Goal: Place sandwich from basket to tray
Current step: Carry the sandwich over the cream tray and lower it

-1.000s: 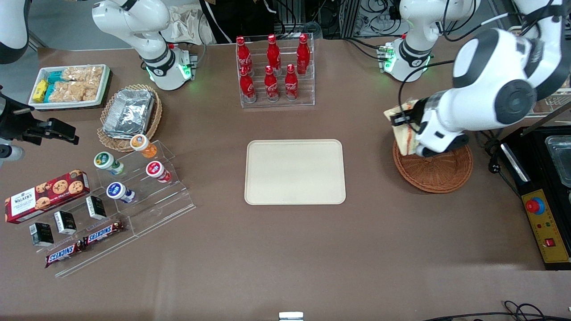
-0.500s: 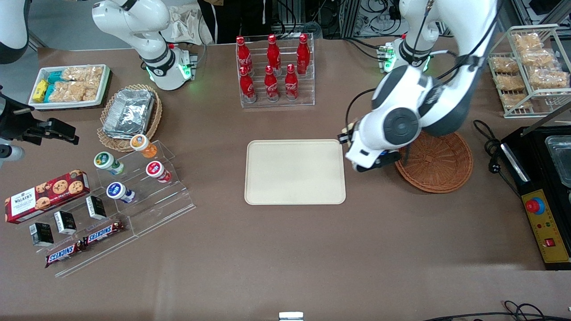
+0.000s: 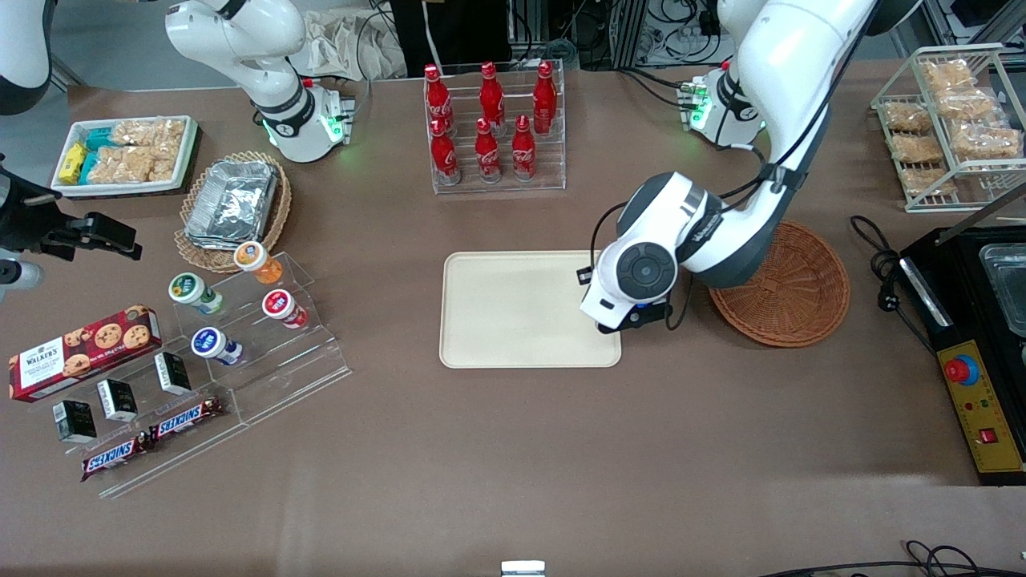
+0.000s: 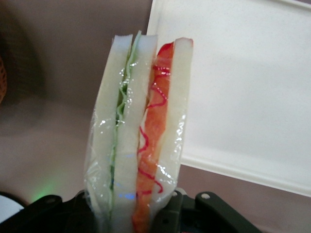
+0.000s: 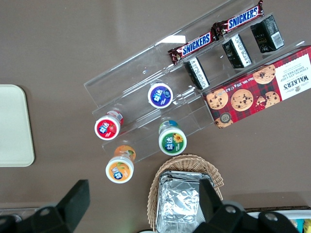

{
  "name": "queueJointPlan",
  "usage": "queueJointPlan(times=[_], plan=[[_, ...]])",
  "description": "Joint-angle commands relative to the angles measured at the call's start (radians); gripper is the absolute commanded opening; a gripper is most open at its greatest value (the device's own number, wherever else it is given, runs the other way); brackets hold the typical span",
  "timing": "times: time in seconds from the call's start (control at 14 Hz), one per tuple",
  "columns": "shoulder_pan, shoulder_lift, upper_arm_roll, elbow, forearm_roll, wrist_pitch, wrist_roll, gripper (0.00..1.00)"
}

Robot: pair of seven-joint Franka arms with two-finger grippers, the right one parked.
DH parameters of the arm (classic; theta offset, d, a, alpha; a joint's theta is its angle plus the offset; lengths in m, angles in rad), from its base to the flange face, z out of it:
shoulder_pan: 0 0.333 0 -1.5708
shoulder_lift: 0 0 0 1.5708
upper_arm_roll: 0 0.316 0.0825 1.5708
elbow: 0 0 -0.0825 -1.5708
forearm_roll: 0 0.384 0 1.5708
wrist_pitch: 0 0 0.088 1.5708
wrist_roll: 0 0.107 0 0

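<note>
The gripper (image 4: 141, 218) is clamped on the sandwich (image 4: 138, 145), holding the plastic-wrapped wedge upright by one end, its green and orange-red layers showing. In the front view the arm's wrist hides both; it hangs over the tray's (image 3: 513, 312) edge nearest the basket (image 3: 793, 296). The basket sits on the bench (image 3: 513, 449) just beside the tray, toward the working arm's end.

Overhead front view, close wrist views — tray (image 3: 513, 308) shared

table (image 3: 497, 449): brown | on it: tray (image 3: 513, 320), basket (image 3: 789, 300), bottle rack (image 3: 497, 132) | claw (image 4: 141, 221) above tray's edge
</note>
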Motion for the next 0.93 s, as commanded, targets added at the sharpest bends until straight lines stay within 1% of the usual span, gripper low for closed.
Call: queueJointPlan(times=[0.0, 0.14, 0.29, 0.86], plan=[[-0.036, 0.076, 0.001, 0.04, 0.045, 0.038, 0.004, 0.35], [-0.053, 0.109, 0.001, 0.036, 0.053, 0.069, 0.007, 0.35], [-0.058, 0.133, 0.001, 0.035, 0.08, 0.072, 0.036, 0.35], [-0.059, 0.194, 0.002, 0.033, 0.085, 0.075, 0.084, 0.35]])
